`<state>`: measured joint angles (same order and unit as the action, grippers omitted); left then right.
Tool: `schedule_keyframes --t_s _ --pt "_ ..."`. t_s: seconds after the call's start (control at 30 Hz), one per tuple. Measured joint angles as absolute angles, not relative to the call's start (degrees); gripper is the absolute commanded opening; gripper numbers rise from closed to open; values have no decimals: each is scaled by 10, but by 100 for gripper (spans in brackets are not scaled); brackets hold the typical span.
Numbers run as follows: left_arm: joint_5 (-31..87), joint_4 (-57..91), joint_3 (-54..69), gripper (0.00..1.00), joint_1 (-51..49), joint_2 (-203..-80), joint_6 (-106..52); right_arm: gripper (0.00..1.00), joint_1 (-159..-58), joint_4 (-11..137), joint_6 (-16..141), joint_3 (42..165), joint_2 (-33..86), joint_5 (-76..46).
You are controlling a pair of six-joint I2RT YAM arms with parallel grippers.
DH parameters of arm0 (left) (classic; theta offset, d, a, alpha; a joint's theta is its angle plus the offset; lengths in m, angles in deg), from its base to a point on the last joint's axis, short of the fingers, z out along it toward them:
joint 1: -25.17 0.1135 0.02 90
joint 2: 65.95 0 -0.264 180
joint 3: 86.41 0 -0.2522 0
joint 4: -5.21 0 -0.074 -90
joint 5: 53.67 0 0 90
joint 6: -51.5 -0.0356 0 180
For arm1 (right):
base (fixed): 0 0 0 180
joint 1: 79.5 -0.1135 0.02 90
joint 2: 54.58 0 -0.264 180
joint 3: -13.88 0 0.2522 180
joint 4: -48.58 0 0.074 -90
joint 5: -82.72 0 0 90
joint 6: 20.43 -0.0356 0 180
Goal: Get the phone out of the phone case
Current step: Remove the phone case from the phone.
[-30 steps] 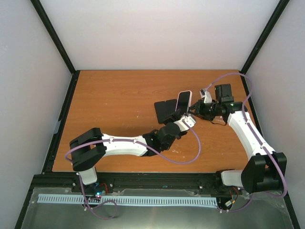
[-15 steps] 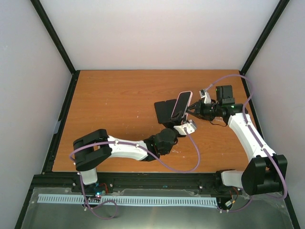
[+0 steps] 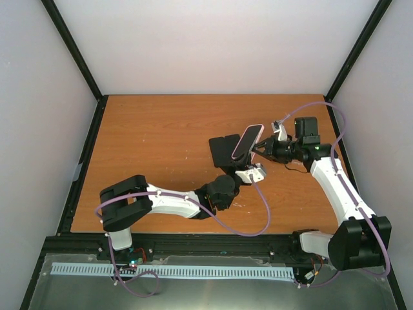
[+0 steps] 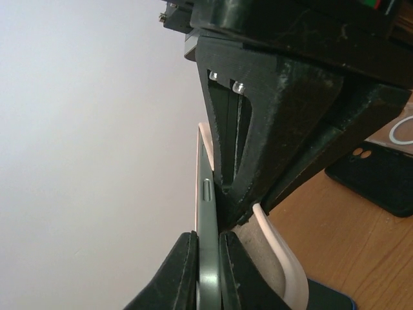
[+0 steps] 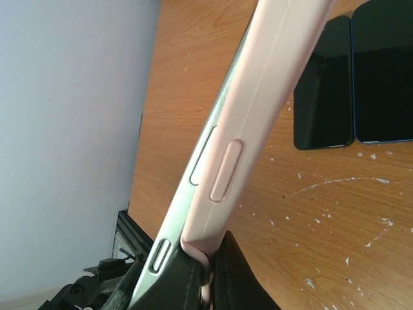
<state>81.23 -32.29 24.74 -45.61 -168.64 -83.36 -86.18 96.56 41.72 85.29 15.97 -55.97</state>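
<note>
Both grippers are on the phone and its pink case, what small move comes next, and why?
Probably ease the right gripper, pinching the pink case, slightly away from the left gripper, which clamps the grey phone. The case is peeled off one end, so more separation should free it.

Bright, soft, even light falls from above on the table [image 3: 161, 129] with only faint shadows, while in the wrist views the pale wall [image 4: 97, 129] washes towards white and the very near phone [image 4: 208, 258] and pink case [image 5: 271, 84] look slightly soft.
</note>
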Motion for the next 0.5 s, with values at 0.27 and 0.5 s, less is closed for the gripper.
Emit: schedule_keyframes --t_s 0.27,0.5 --pt "781 -269 250 0 -452 -1661 -735 3 -863 989 461 850 137 -526" --pt "716 -181 250 0 -431 -1610 -614 3 -864 1013 511 858 119 -512"
